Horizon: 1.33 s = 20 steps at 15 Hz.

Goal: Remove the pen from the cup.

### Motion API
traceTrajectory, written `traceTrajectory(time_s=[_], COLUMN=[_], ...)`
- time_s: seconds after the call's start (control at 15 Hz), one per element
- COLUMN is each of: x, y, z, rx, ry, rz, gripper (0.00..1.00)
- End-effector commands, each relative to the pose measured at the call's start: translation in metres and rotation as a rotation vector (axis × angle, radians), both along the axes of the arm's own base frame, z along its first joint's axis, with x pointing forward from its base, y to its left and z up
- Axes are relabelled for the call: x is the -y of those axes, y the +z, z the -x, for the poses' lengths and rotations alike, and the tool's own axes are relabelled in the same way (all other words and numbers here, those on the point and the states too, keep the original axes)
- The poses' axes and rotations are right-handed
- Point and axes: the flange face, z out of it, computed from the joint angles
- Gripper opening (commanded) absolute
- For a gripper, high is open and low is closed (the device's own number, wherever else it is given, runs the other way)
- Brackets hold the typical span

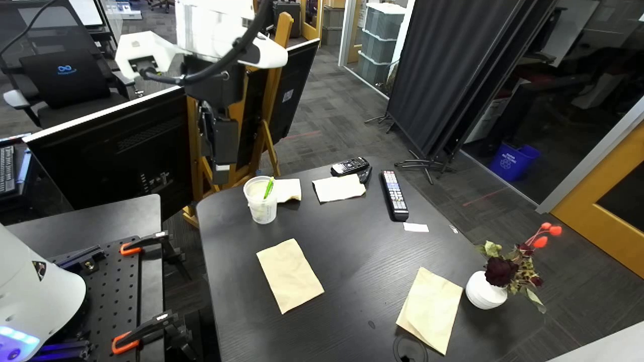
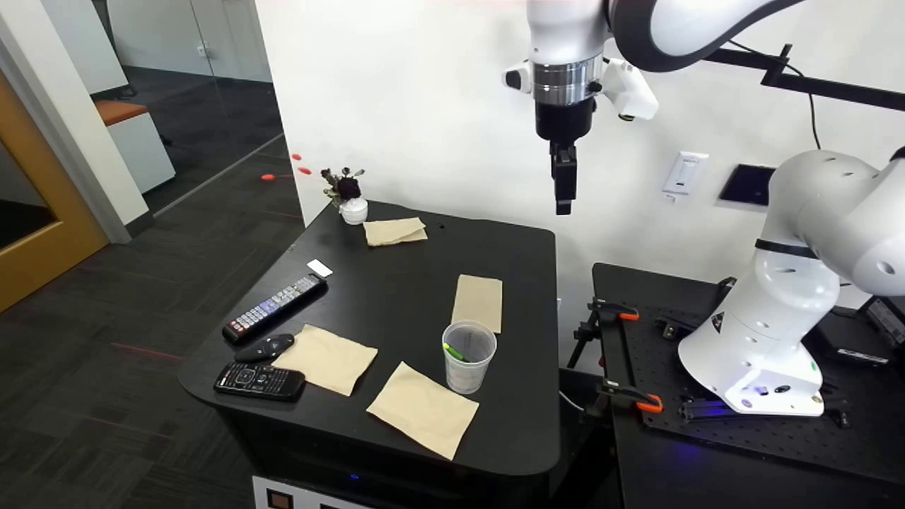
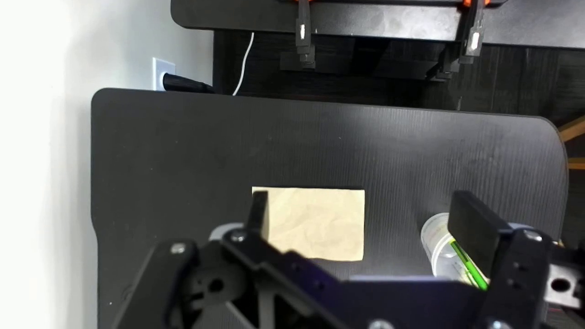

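Pen (image 2: pixel 454 353) sits inside cup (image 2: pixel 466 375), leaning, side propping it; we judge upper end graspable from above. Tool (image 3: pixel 358 210) empty, fingers wide apart; in wrist view, cup at 4 o'clock. Hanging high, we guess, to clear rim. Counter (image 3: pixel 411 151) dark, tan paper sheet (image 3: pixel 315 224) at 9 o'clock from cup, white wall (image 3: pixel 36 183) beyond. Room: black curtain (image 1: pixel 448 60), grey carpet (image 1: pixel 332 110).

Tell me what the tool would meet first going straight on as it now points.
Pointing down, the open tool would likely meet the black tabletop first, or the tan paper sheet showing in the wrist view; depth is unclear, so I cannot settle which.
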Motion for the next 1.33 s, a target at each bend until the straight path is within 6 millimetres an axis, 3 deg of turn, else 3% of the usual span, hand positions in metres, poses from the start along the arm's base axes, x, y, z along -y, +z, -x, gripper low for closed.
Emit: traceTrajectory(time_s=[0.0, 0.47, 1.27], x=[-0.014, -0.052, -0.11], y=[0.003, 0.002, -0.027], z=[-0.008, -0.02, 0.019], rx=[0.078, 0.266, 0.272], ry=[0.041, 0.078, 0.1], rz=[-0.015, -0.107, -0.247], gripper=[1.0, 1.0, 1.0])
